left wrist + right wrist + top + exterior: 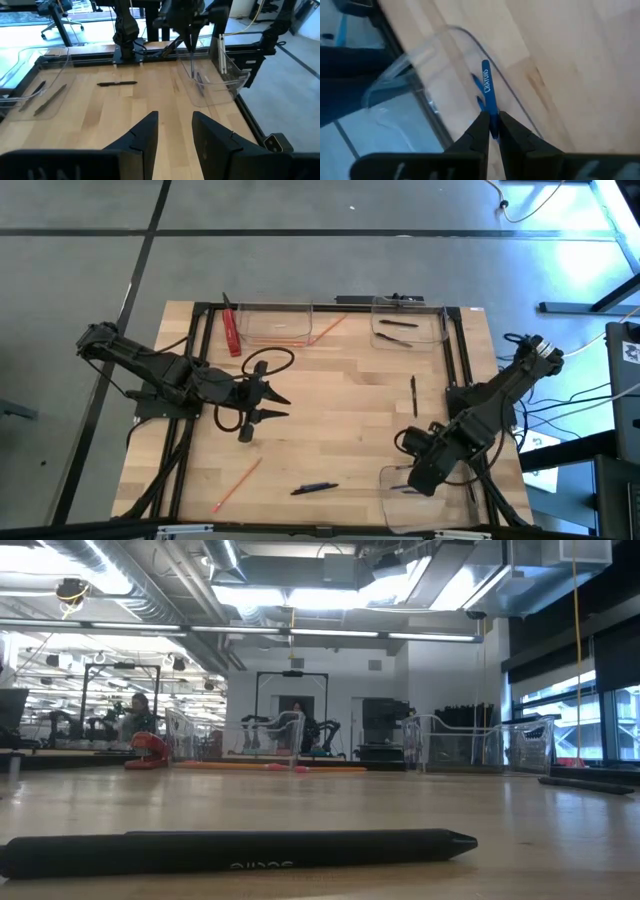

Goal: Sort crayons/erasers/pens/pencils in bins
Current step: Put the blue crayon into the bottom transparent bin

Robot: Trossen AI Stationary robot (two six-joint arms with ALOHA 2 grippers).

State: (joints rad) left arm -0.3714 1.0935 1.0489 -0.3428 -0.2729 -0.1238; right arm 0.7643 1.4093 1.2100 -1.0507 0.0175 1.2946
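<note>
A: Any writing you can read?

B: One piece. The blue pen (488,92) pinched in the right gripper (492,131) carries white lettering along its barrel; it looks like "CRAYONS", though I can't be sure of each letter. The black pen (235,849) lying closest in the low view has faint embossed letters on its side, too dim to read.

A: So the right gripper is closed on that pen?

B: Yes, both fingers clamp the blue pen. It hangs over the near-right bin (400,486), at the worktop's (340,405) right front corner, with the pen's tip reaching down inside the clear wall.

A: And the left one?

B: The left gripper (276,405) hovers over the worktop's left middle, fingers parted, nothing between them.

A: Where are the other things?

B: Two bins sit along the far edge: the far-left bin (275,326) with an orange pencil (330,329) leaning across its corner, and the far-right bin (408,327) with dark pens inside. A red bar (231,330) lies beside the far-left bin. Loose on the wood: a dark pen (413,394) right of centre, another pencil (237,484) near the front left, and a dark blue pen (314,488) near the front edge.

A: Room to move?

B: The middle of the worktop is bare wood. A black frame (200,360) runs along the left, far and right edges.
</note>
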